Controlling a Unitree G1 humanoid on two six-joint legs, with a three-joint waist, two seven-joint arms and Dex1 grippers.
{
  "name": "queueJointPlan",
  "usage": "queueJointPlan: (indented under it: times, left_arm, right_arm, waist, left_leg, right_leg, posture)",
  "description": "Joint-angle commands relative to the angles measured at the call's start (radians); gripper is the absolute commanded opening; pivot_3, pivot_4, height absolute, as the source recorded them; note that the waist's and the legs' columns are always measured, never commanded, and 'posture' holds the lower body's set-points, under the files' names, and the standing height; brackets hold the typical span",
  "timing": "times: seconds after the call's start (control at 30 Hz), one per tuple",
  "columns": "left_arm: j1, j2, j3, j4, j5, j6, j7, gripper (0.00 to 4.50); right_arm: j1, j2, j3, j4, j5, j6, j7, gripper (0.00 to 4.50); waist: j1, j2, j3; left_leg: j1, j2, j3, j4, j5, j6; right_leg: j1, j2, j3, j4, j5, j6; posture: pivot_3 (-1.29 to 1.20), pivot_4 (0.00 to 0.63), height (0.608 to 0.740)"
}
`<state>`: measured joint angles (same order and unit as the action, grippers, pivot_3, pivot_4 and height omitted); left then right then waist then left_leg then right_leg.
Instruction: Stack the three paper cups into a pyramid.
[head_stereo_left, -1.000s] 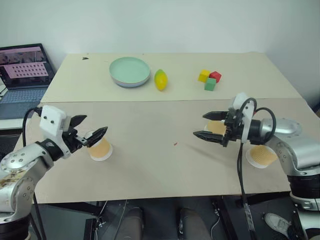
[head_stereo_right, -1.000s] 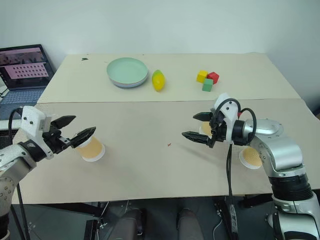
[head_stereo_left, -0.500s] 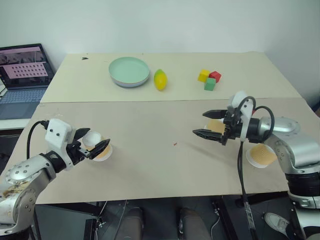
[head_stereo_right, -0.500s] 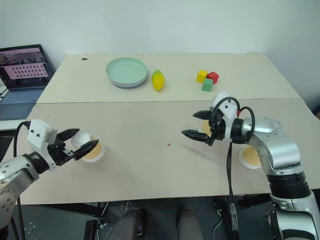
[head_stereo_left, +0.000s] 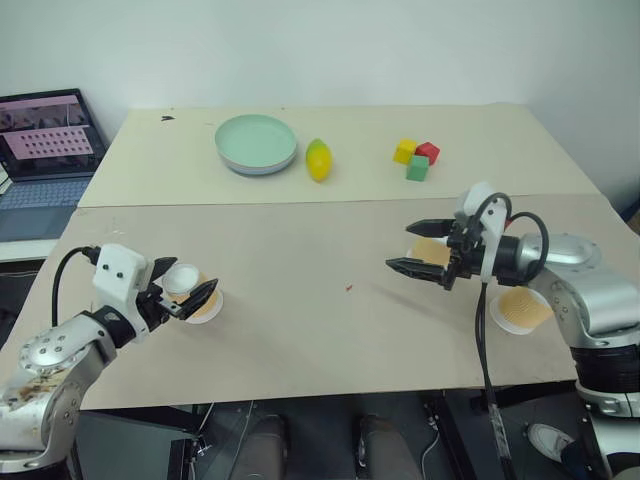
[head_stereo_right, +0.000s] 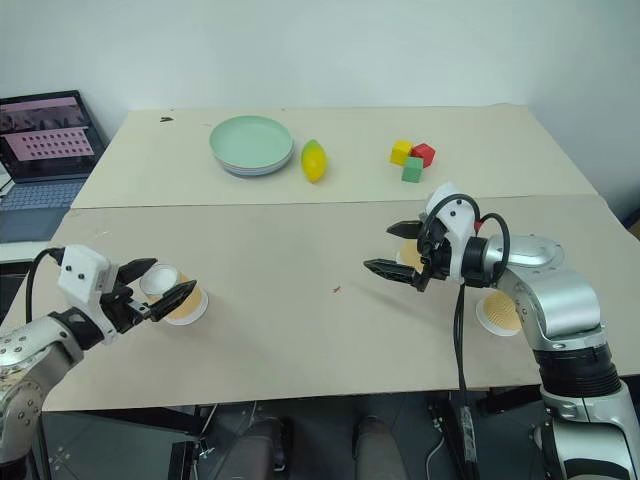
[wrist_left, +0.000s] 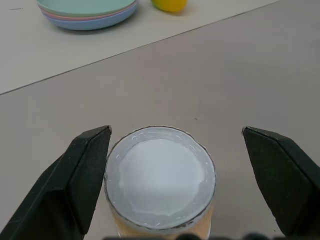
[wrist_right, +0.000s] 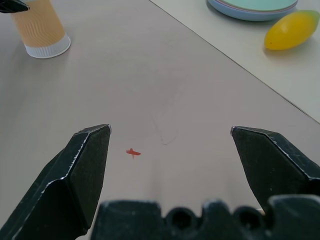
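Tabletop (head_stereo_left: 300, 330): three paper cups (head_stereo_left: 196, 297), one straddled by spread left gripper (head_stereo_left: 186, 287); right gripper (head_stereo_left: 417, 248) spread, empty.

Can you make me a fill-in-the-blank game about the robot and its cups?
1. The left end effector has its fingers open on either side of a paper ____.
2. That cup stands upside ____ on the table.
3. The fruit beside the green plate is a ____.
4. The right end effector is ____ and holds nothing.

Missing words: cup; down; lemon; open
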<state>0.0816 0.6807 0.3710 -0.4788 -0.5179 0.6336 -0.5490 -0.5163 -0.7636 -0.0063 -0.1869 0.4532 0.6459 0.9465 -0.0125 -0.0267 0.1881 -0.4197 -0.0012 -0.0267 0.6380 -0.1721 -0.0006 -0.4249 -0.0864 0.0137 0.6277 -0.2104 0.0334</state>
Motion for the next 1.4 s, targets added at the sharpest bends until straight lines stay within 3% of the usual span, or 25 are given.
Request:
queueJointPlan:
  times: [0.03,0.07,0.1,0.13,0.17,0.2,0.23,0.5,0.7,0.97,1.2,1.4]
  left_arm:
    - [-0.004,-0.003,-0.005,0.008,0.021,-0.030,-0.001,4.47]
    - [-0.009,-0.007,-0.004,0.012,0.016,-0.030,-0.003,4.47]
    - [-0.011,-0.006,-0.007,0.015,0.016,-0.031,-0.009,3.93]
    - [-0.015,-0.007,-0.008,0.017,0.016,-0.031,-0.008,3.86]
    - [-0.019,-0.006,-0.012,0.019,0.018,-0.032,-0.007,3.30]
    - [-0.020,-0.004,-0.015,0.018,0.019,-0.031,-0.009,3.11]
    - [-0.023,-0.004,-0.015,0.017,0.017,-0.028,-0.007,2.63]
    - [-0.100,-0.010,-0.036,0.011,0.005,-0.015,0.011,2.63]
    - [-0.298,-0.006,-0.166,0.055,0.004,0.006,-0.034,2.63]
    - [-0.679,-0.106,-0.460,0.441,0.132,-0.122,-0.232,2.63]
    - [-0.877,-0.240,-0.556,0.739,0.204,-0.229,-0.355,2.63]
    - [-0.930,-0.300,-0.594,0.822,0.244,-0.282,-0.443,2.63]
  right_arm:
    - [-0.001,-0.016,-0.033,-0.037,0.003,-0.009,-0.007,4.50]
    - [0.000,-0.018,-0.034,-0.038,0.002,-0.009,-0.009,4.50]
    - [0.003,-0.020,-0.035,-0.039,0.002,-0.009,-0.010,4.50]
    - [0.006,-0.022,-0.037,-0.040,0.001,-0.009,-0.012,4.50]
    - [0.008,-0.024,-0.038,-0.040,0.000,-0.010,-0.014,4.50]
    - [0.011,-0.026,-0.039,-0.042,0.000,-0.009,-0.014,4.50]
    - [0.013,-0.027,-0.040,-0.044,0.001,-0.008,-0.015,4.50]
    - [0.019,-0.024,-0.039,-0.056,0.006,0.000,-0.027,4.50]
    - [0.027,-0.017,-0.046,-0.083,0.012,0.013,-0.055,4.50]
    - [0.101,-0.016,-0.128,-0.217,0.066,0.082,-0.123,4.50]
    - [0.194,0.000,-0.191,-0.331,0.096,0.128,-0.225,4.50]
    - [0.254,0.006,-0.228,-0.391,0.112,0.144,-0.287,4.50]
  waist:
    - [0.001,0.000,0.000]
    - [0.001,0.000,0.000]
    - [0.001,0.000,0.000]
    - [0.001,0.000,0.000]
    - [0.001,0.000,0.000]
    - [0.001,0.000,0.000]
    - [0.001,0.000,0.000]
    - [0.001,0.000,0.000]
    - [0.009,0.000,0.000]
    - [0.023,-0.001,0.000]
    - [0.017,-0.001,0.000]
    - [0.013,-0.001,0.000]
  left_leg:
    - [0.000,0.000,0.000,0.000,0.000,0.000]
    - [0.000,0.000,0.000,0.000,0.000,0.000]
    - [0.000,0.000,0.000,0.000,0.000,0.000]
    - [0.000,0.000,0.000,0.000,0.000,0.000]
    - [0.000,0.000,0.000,0.000,0.000,0.000]
    - [0.000,0.000,0.000,0.000,0.000,0.000]
    - [0.000,0.000,0.000,0.000,0.000,0.000]
    - [0.000,0.000,0.000,0.000,0.000,0.000]
    - [-0.001,-0.001,0.000,0.001,0.000,0.000]
    - [-0.002,-0.002,0.000,0.002,0.000,0.000]
    - [-0.003,-0.001,0.000,0.004,-0.001,0.001]
    - [-0.003,-0.001,0.000,0.004,-0.001,0.002]
  right_leg:
    - [0.000,0.000,0.000,0.000,0.000,0.000]
    - [0.000,0.000,0.000,0.000,0.000,0.000]
    - [0.000,0.000,0.000,0.000,0.000,0.000]
    - [0.000,0.000,0.000,0.000,0.000,0.000]
    - [0.000,0.000,0.000,0.000,0.000,0.000]
    - [0.000,0.000,0.000,0.000,0.000,0.000]
    - [0.000,0.000,0.000,0.000,0.000,0.000]
    - [0.000,0.000,0.000,0.000,0.001,0.002]
    - [0.001,0.000,0.000,0.000,0.002,0.003]
    - [0.001,0.001,-0.001,0.000,0.003,0.004]
    - [0.001,0.001,0.000,-0.002,0.003,0.005]
    - [0.001,0.001,0.000,-0.002,0.003,0.006]
  posture:
    - [0.00,0.150,0.740]
    - [0.00,0.150,0.740]
    - [0.00,0.150,0.740]
    - [0.00,0.150,0.740]
    - [0.00,0.150,0.740]
    - [0.00,0.150,0.740]
    - [0.00,0.150,0.740]
    - [0.00,0.150,0.740]
    - [0.00,0.150,0.740]
    - [0.00,0.150,0.740]
    - [0.00,0.150,0.740]
    - [0.00,0.150,0.740]
